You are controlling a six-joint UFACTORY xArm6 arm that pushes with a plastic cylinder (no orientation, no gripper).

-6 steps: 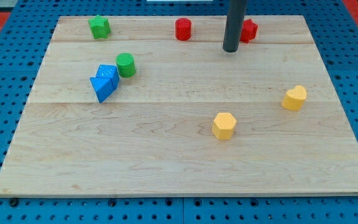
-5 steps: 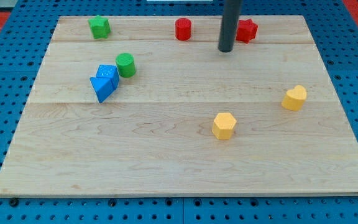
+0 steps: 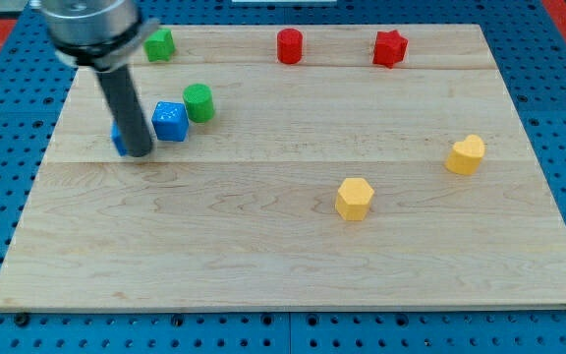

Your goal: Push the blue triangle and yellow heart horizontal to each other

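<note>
Now my tip [image 3: 139, 153] rests on the wooden board [image 3: 263, 246] at about 9 o'clock; it is a plain rod, so it grips nothing. Touching it at its 9 o'clock side is the blue triangle [image 3: 118, 140], mostly hidden behind the rod; only a blue sliver shows. Just at 2 o'clock from my tip sits the blue cube [image 3: 170, 121], with the green cylinder [image 3: 198, 102] touching its upper right corner. The yellow heart [image 3: 466, 154] lies well apart at 3 o'clock, near the board's edge; the yellow hexagon [image 3: 355, 198] is at 4 o'clock.
</note>
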